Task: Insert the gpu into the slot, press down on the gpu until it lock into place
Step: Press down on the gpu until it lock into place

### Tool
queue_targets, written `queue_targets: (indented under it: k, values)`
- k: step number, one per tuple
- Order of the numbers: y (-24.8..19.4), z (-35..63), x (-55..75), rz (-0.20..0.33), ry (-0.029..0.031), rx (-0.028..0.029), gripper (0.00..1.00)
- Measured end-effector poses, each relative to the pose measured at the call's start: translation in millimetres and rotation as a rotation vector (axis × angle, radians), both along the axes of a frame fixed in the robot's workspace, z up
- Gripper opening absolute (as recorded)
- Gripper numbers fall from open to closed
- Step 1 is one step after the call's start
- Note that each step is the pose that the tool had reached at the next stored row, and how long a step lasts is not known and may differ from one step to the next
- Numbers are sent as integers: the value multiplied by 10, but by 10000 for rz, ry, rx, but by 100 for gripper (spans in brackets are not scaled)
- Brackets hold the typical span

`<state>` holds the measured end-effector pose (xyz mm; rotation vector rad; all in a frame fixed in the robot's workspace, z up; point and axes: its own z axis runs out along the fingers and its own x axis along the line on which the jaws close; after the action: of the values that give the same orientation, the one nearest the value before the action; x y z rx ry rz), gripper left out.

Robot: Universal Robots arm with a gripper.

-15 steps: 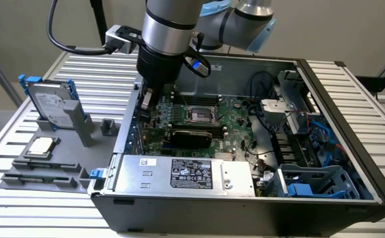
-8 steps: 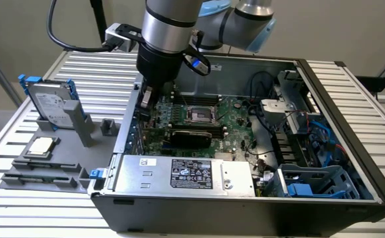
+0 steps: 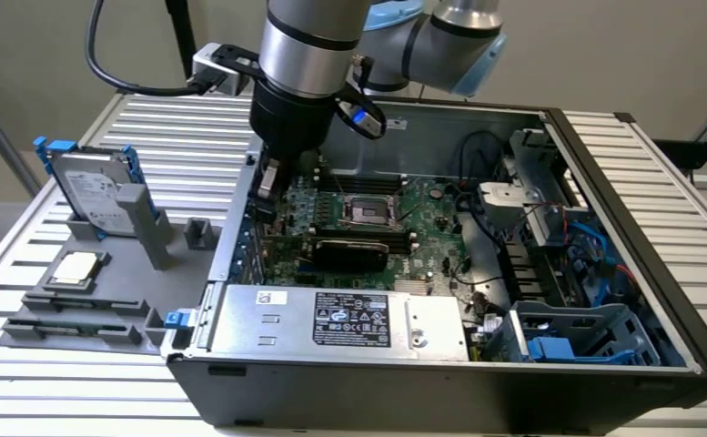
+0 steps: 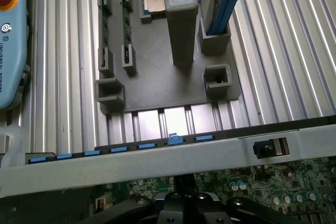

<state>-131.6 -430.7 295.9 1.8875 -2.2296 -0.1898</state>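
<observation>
The gpu is a black card with a green edge, standing lengthwise on the motherboard in the middle of the open computer case. The slot is hidden under it. My gripper hangs shut above the motherboard's corner, close to the case wall on the exterior view's left, a short way up and to the left of the gpu, with nothing between its fingers. In the wrist view the gripper sits over the green board just inside the case's grey rim.
A grey power-supply box fills the case's near side and a blue drive cage stands at its right. Outside on the left, a grey fixture holds a hard drive and a processor chip. A teach pendant lies nearby.
</observation>
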Motion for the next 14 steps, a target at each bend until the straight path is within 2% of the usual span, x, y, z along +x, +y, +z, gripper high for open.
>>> queue_targets:
  k: [5, 9, 11, 12, 14]
  values:
    - [1, -1, 10, -30, 1, 5, 11]
    - [1, 1, 93, -27, -8, 3, 11]
    - [1, 4, 140, -27, -30, 8, 11]
    - [0, 6, 158, -27, -63, 18, 11]
    - [1, 6, 192, -24, -196, 51, 11]
